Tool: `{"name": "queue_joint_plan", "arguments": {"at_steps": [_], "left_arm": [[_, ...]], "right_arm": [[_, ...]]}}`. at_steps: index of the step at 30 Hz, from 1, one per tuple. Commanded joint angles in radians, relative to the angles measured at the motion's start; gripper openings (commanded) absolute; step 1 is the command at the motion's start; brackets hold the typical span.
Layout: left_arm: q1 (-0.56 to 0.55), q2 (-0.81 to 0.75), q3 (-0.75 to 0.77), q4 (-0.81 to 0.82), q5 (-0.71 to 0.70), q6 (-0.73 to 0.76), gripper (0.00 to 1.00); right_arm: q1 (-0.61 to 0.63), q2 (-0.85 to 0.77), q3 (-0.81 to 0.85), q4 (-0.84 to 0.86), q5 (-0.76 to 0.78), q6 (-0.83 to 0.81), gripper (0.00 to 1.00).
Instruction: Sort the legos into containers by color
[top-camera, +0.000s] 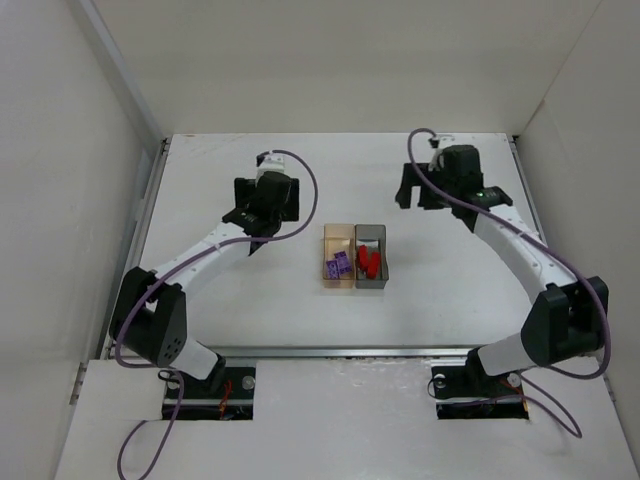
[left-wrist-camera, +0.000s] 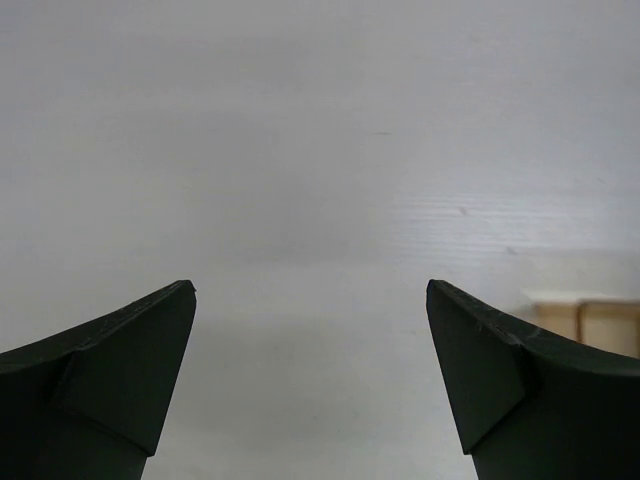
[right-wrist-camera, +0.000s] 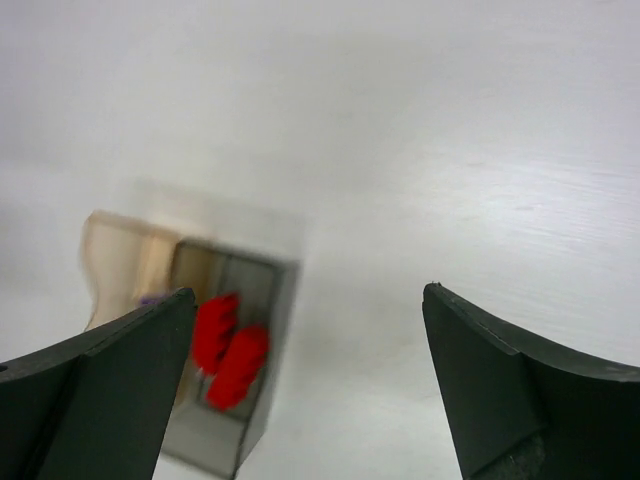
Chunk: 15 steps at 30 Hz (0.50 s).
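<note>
Two small trays stand side by side mid-table: a tan tray (top-camera: 338, 236) holding purple legos (top-camera: 338, 266) and a dark grey tray (top-camera: 372, 235) holding red legos (top-camera: 369, 262). My left gripper (top-camera: 250, 232) is open and empty over bare table, left of the trays; in its wrist view (left-wrist-camera: 310, 290) only a corner of the tan tray (left-wrist-camera: 585, 320) shows. My right gripper (top-camera: 415, 200) is open and empty, up and right of the trays. Its wrist view (right-wrist-camera: 305, 292) shows the grey tray (right-wrist-camera: 275, 330) with red legos (right-wrist-camera: 230, 350) and the tan tray (right-wrist-camera: 120, 255), blurred.
White walls enclose the table on the left, back and right. A metal rail runs along the table's near edge (top-camera: 330, 350). I see no loose legos on the table surface.
</note>
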Motion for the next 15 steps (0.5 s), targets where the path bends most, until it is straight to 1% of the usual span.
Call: {"name": "queue_joint_plan", "arguments": {"at_steps": [1, 2, 5, 6, 8, 9, 11, 14, 15], "left_arm": [[0.054, 0.028, 0.002, -0.046, -0.251, -0.168, 0.99], [0.063, 0.028, -0.007, -0.059, -0.252, -0.168, 0.99], [0.075, 0.060, 0.002, -0.077, -0.279, -0.190, 0.99], [0.075, 0.076, 0.011, -0.092, -0.292, -0.190, 0.99], [0.075, 0.076, 0.039, -0.134, -0.292, -0.229, 0.99], [0.075, 0.076, 0.072, -0.169, -0.272, -0.242, 0.99], [0.075, 0.076, 0.094, -0.179, -0.220, -0.254, 0.99], [0.075, 0.076, 0.103, -0.188, -0.220, -0.254, 0.99], [0.075, 0.076, 0.103, -0.188, -0.229, -0.254, 0.99]], "right_arm": [[-0.093, -0.005, 0.027, 0.077, 0.194, 0.065, 1.00], [-0.135, 0.004, 0.038, 0.066, 0.281, 0.074, 1.00], [-0.195, 0.037, 0.063, 0.057, 0.429, 0.115, 1.00], [-0.221, 0.046, 0.076, 0.044, 0.516, 0.152, 1.00], [-0.231, 0.057, 0.105, 0.031, 0.583, 0.164, 1.00], [-0.242, 0.057, 0.116, 0.020, 0.583, 0.165, 1.00], [-0.242, 0.057, 0.129, 0.020, 0.572, 0.165, 1.00], [-0.242, 0.057, 0.129, 0.064, 0.499, 0.165, 1.00], [-0.242, 0.046, 0.129, 0.064, 0.498, 0.165, 1.00]]}}
